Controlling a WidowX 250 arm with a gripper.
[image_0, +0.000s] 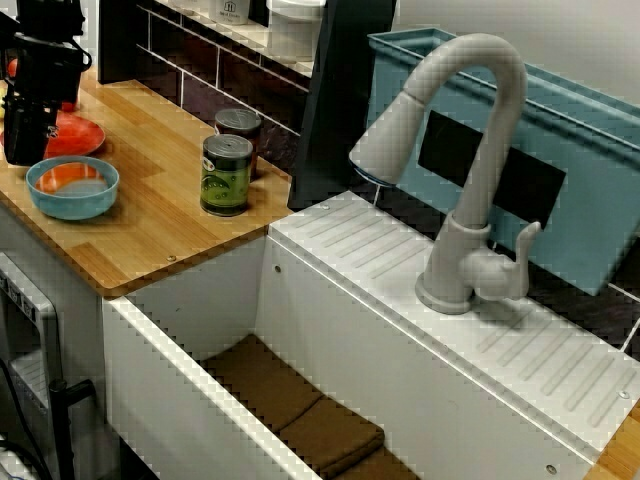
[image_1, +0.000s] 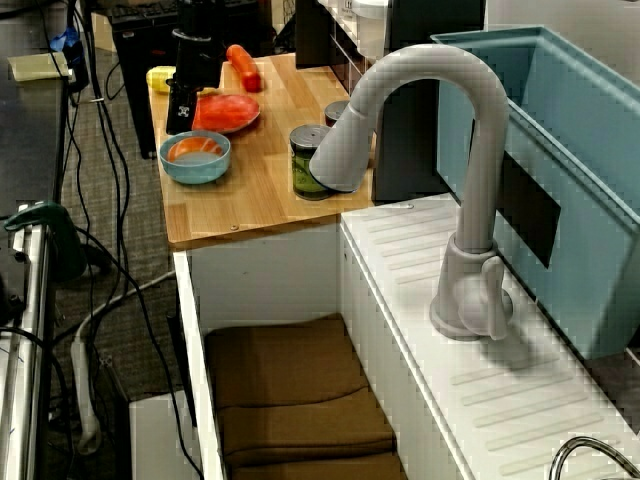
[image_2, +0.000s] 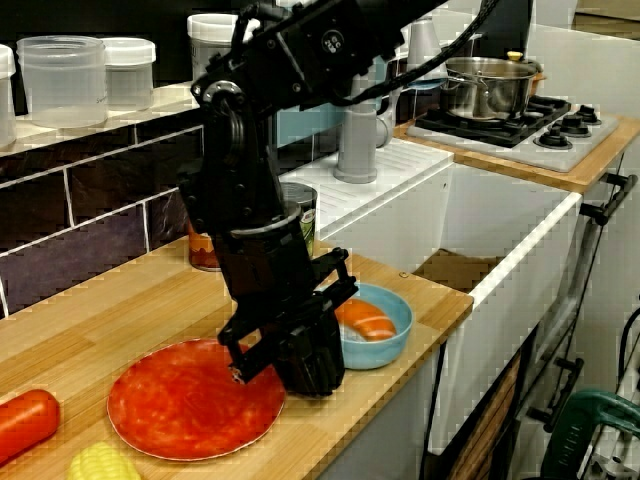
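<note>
Three outside views, shared wooden counter (image_0: 150, 230)

Black tool (image_2: 300, 372), red plate (image_2: 185, 408), blue bowl (image_2: 388, 348), green-labelled can (image_0: 226, 178)

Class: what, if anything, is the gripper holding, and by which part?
Nothing visible is held; the gripper is down at the counter between the red plate and the blue bowl.
</note>
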